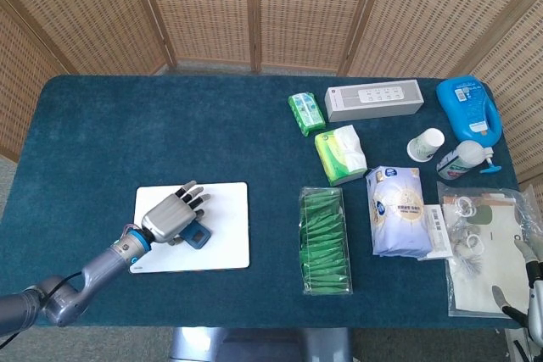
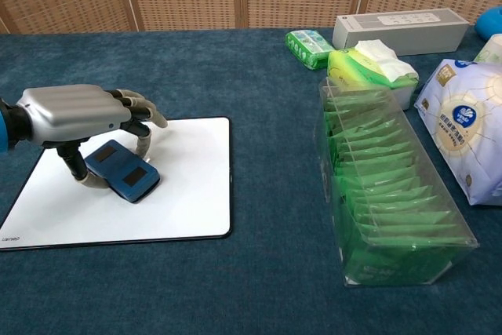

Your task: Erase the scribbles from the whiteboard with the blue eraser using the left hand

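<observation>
Where the dark blue table (image 1: pixel 102 125) carries the work, we find the whiteboard (image 2: pixel 180 194) lying flat near its front left edge, its white surface showing no scribbles that we can make out. To the right stands a clear box of green packets (image 2: pixel 384 202), with a white-and-blue soft pack (image 1: pixel 397 209) beside it. Over the whiteboard's left half we see the left hand (image 2: pixel 74 119), palm down, with the fingers (image 2: pixel 145 115) slightly spread and curved downward, the thumb and one fingertip gripping the blue eraser (image 2: pixel 121 170), which rests flat on the board. Of the right hand (image 1: pixel 530 281), only a sliver shows at the frame's right edge; we cannot tell its finger state.
</observation>
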`<control>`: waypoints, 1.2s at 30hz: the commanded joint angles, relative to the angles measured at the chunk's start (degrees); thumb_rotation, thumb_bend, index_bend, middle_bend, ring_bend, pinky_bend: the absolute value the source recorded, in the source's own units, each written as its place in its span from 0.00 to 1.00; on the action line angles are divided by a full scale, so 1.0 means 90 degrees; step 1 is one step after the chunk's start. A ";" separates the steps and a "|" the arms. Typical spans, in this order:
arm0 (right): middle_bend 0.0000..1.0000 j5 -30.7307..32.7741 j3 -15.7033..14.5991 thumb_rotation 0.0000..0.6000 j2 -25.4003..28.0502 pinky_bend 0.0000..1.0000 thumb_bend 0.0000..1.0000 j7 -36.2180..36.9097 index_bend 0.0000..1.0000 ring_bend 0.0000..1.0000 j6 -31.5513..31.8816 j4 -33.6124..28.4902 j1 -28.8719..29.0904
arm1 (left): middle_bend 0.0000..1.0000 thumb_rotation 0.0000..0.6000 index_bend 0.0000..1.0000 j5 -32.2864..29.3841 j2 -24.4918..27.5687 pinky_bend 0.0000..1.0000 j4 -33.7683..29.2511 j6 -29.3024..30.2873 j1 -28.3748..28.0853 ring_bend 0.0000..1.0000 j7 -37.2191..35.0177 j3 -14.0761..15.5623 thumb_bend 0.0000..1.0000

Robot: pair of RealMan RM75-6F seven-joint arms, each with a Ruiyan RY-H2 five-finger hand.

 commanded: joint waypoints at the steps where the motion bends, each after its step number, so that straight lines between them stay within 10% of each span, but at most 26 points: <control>1: 0.11 -0.0002 0.0002 1.00 0.0000 0.03 0.23 0.0003 0.14 0.00 0.0000 0.0003 0.0002 | 0.14 1.00 0.70 -0.0103 0.0039 0.00 0.0067 0.0005 0.0016 0.00 0.0057 -0.0045 0.28; 11: 0.11 0.0006 0.0003 1.00 -0.0024 0.03 0.23 0.0052 0.14 0.00 -0.0010 0.0043 0.0003 | 0.14 1.00 0.70 -0.0196 0.0266 0.00 -0.0104 0.0464 0.0015 0.00 -0.0272 -0.0485 0.28; 36: 0.11 0.0038 0.0006 1.00 -0.0037 0.03 0.23 0.0114 0.14 0.00 -0.0011 0.0109 -0.0020 | 0.14 1.00 0.70 0.0106 0.0076 0.00 -0.0366 -0.0019 0.0005 0.00 0.0052 0.0160 0.28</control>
